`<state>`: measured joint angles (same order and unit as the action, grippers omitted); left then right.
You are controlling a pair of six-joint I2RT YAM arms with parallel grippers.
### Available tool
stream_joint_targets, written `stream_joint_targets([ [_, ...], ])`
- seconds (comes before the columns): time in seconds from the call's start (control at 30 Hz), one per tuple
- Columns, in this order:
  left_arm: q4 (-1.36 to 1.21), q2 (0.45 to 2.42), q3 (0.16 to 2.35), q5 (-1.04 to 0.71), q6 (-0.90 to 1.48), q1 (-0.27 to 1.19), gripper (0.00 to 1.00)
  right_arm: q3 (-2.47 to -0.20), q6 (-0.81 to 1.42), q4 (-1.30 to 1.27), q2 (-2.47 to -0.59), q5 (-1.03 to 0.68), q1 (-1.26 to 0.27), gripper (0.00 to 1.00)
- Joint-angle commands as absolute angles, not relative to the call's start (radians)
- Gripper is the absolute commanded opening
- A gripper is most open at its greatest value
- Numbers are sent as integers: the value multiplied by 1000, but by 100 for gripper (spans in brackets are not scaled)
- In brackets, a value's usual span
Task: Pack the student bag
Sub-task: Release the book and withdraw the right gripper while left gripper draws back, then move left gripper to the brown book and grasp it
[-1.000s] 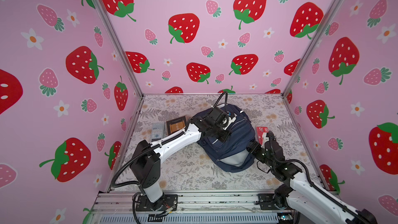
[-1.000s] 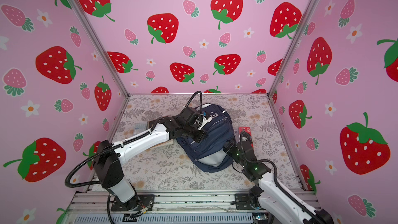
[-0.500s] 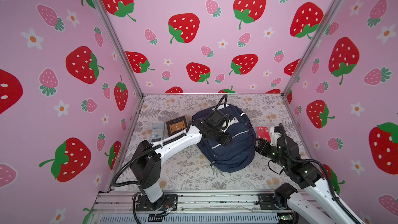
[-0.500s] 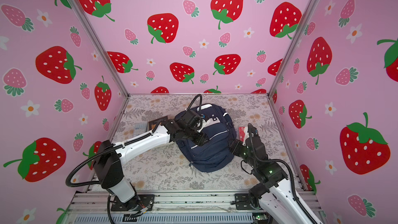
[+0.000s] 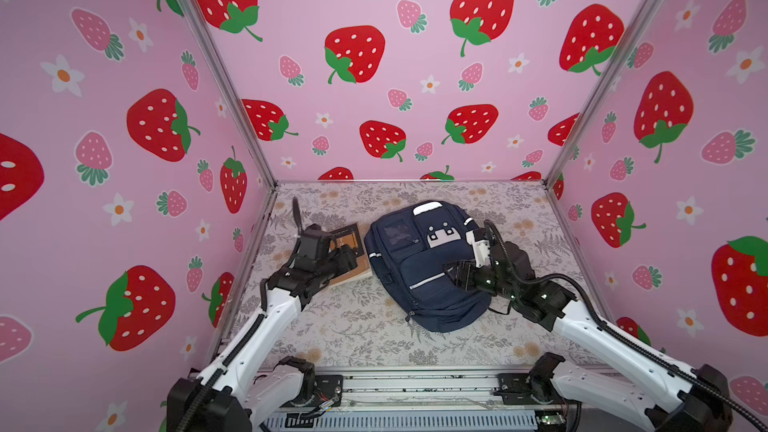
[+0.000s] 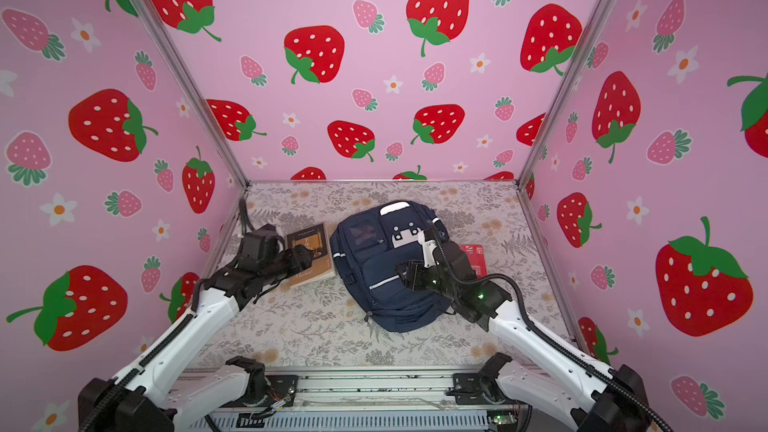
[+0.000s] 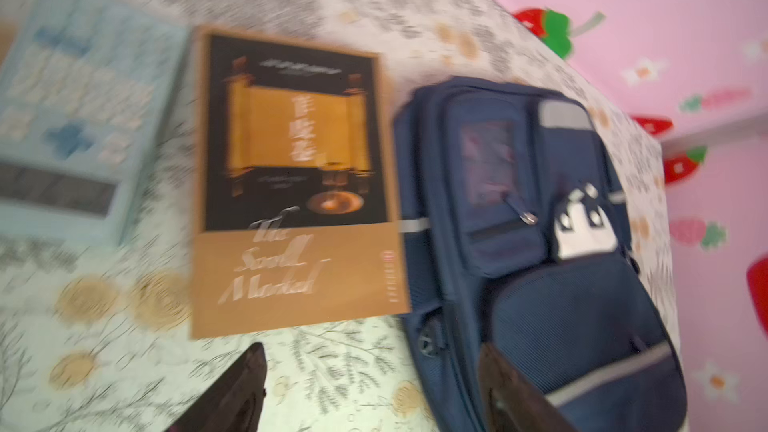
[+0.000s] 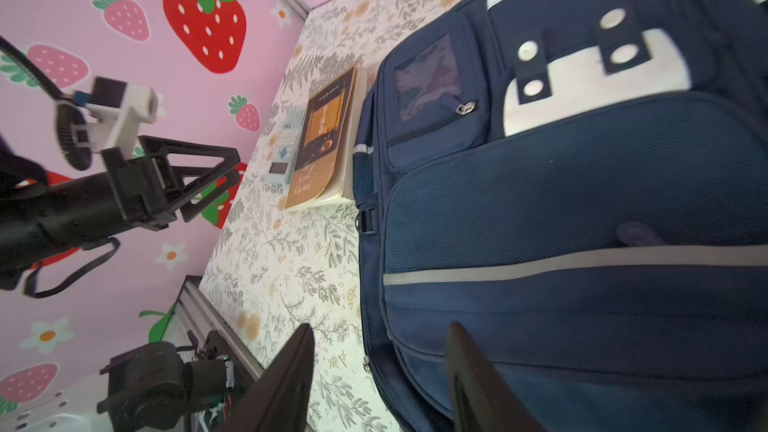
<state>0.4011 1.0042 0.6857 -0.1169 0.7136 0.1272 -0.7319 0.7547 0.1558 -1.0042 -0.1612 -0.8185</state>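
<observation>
Both top views: student bag [image 5: 399,259] lies flat, front up, mid-bench [image 5: 353,338]. Right claw [image 5: 453,274] above its front pocket; left claw [image 5: 351,258] above a book [image 6: 309,238].
Left wrist: left claw spread, empty. Book against bag's left side; calculator [image 7: 70,118] further left.
Right wrist: right claw spread, nothing clamped.

The table [image 5: 353,328] I work on wears a pale cloth printed with grey ferns and tan flowers, and it fills the lower middle of both top views. The student bag [image 5: 409,253] lies flat on it, front up, just right of centre. A brown book [image 6: 319,238] lies flat at the bag's left, close against its side. On the book's far side, just beside it, lies a pale blue calculator [image 8: 284,151]. A small flat red item [image 6: 473,257] lies right of the bag.
</observation>
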Motion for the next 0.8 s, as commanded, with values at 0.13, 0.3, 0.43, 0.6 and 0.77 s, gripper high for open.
stream_joint_targets([
  [0.13,-14,1043,422,-535,1004,-198,86,-699,772,52,-1052,-154,-885,53],
  [0.3,-323,1186,327,-553,1116,-205,86,-671,793,10,-1046,-166,-896,53],
  [0.43,-494,1325,297,-545,1173,-206,84,-673,806,-6,-1053,-170,-899,53],
  [0.6,-639,1439,252,-526,1222,-206,80,-700,799,11,-1069,-183,-899,53],
  [0.77,-748,1538,248,-538,1243,-206,74,-711,788,37,-1059,-169,-899,53],
])
